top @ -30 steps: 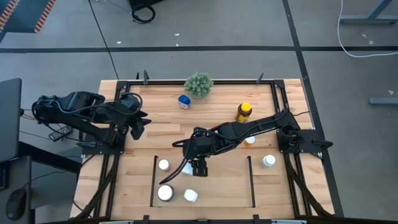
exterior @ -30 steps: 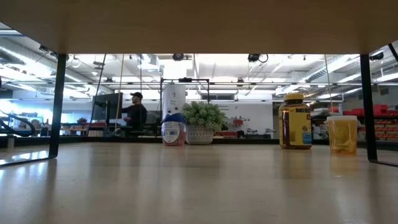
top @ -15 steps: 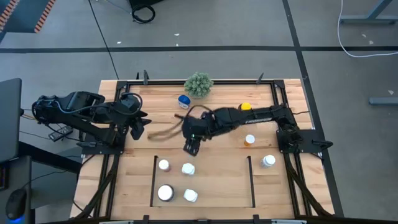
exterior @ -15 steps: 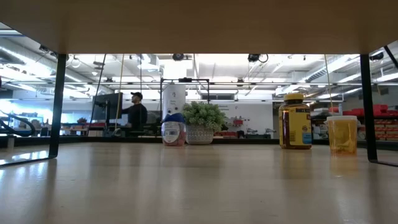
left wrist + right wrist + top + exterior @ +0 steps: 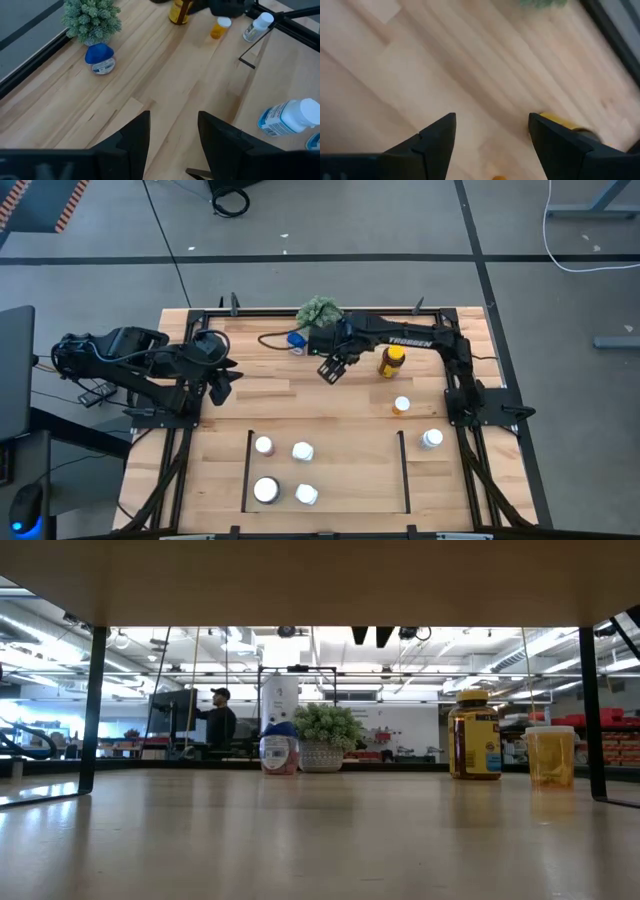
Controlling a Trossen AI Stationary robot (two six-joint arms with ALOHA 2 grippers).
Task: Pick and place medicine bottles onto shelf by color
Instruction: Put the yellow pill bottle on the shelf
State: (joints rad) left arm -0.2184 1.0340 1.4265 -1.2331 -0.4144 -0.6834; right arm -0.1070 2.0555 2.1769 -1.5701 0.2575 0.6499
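Observation:
My right gripper hangs open and empty over bare tabletop, between the blue bottle and the amber bottle with the yellow cap. Its fingertips show at the top of the low view, well above the table. In its wrist view the amber bottle stands just beyond one finger. Several white-capped bottles stand upright inside the shelf. A small orange bottle and a white bottle stand right of it. My left gripper waits open at the left edge.
A green spiky plant ball sits at the far edge, right behind the blue bottle. The black frame runs around the tabletop. In the low view a person sits in the room far behind the table.
My right gripper has swung from above the shelf toward the table's far edge, rolling its wrist as it went, and now hangs beside the amber bottle. The white-capped bottle it stood over stays upright in the shelf.

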